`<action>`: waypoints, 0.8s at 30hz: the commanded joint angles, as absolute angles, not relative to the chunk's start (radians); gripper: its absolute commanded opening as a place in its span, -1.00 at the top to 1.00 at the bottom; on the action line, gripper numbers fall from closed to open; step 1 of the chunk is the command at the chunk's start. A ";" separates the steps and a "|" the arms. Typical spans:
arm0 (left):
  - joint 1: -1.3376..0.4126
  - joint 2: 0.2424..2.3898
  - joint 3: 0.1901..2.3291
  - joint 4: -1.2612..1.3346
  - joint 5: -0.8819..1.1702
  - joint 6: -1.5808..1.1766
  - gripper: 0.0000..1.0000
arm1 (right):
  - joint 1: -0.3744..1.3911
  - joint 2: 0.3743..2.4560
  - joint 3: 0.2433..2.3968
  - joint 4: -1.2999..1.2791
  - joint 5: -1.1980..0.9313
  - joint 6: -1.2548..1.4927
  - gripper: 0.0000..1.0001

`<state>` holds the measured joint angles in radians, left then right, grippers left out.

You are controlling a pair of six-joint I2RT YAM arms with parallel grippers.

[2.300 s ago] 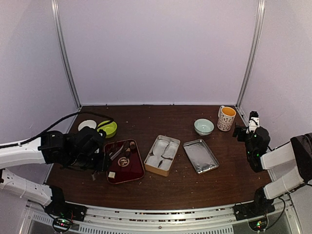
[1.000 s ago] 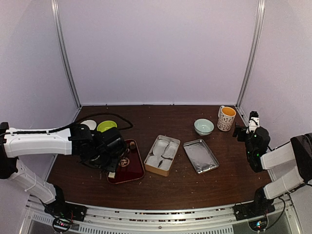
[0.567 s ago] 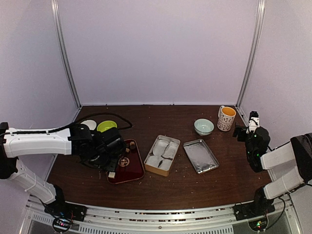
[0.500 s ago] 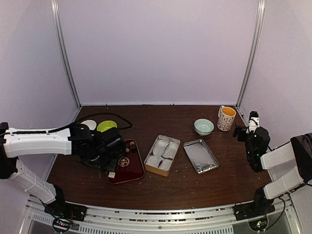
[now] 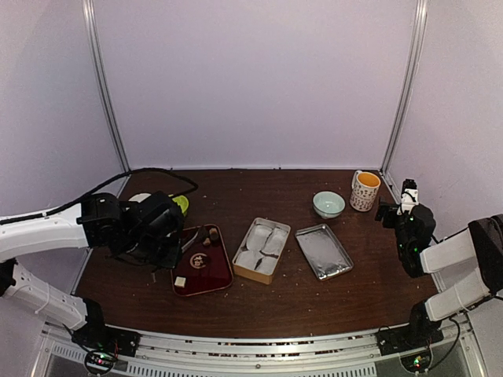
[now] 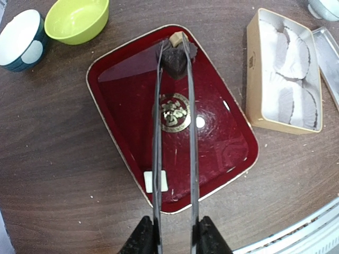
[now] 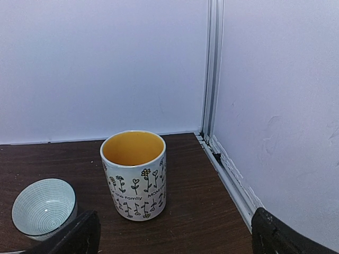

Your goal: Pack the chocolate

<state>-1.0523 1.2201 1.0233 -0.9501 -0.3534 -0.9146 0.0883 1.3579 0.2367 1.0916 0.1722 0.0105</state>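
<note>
Chocolate: one dark-brown lump of chocolate (image 6: pixel 174 59), lying between the open tips of the tongs (image 6: pixel 157 159) in the far corner of the red tray (image 6: pixel 122 100). It is not clear of the tray floor.
Beside it: a small tan bit (image 6: pixel 179 37) touches the tong tips on their far side. Too small to say what it is.
Lump vs. hand: the lump sits at the far end of the tongs, well ahead of the left gripper (image 6: pixel 176 241) and straight along its line.
Left gripper: fingers clamped on the handle end of the tongs, squeezing the two arms nearly parallel.
Tray contents: a gold emblem (image 6: pixel 175 112) at centre and a cream cube (image 6: pixel 156 181) at the near edge, just beside one tong arm.
Right of tray: a beige box (image 6: pixel 250 79) holding white paper cups (image 6: pixel 288 53), close to the tray but apart from it. A metal tray (image 6: pixel 329 58) lies beyond the box.
Left of tray: a green bowl (image 6: pixel 77 20) and a white bowl (image 6: pixel 18 39), side by side.
Right gripper: the right gripper (image 7: pixel 175 219) has its jaws spread wide and grasps nothing. It hangs over the table (image 7: pixel 190 211), facing a flower-print mug (image 7: pixel 133 174).
By the mug: a pale blue bowl (image 7: pixel 43 213), to its left.
</note>
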 commanded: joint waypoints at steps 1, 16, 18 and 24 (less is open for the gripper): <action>-1.046 1.167 1.032 -0.883 -0.298 -0.893 0.48 | 0.081 1.360 0.250 1.093 0.182 0.021 -1.00; -1.048 1.231 1.081 -0.606 -0.130 -0.786 0.47 | 0.081 1.359 0.250 1.092 0.182 0.022 -1.00; -1.048 1.262 1.093 -0.586 -0.117 -0.773 0.47 | 0.081 1.359 0.248 1.092 0.182 0.021 -1.00; -1.048 1.362 1.159 -0.557 -0.098 -0.735 0.48 | 0.081 1.359 0.249 1.092 0.182 0.021 -1.00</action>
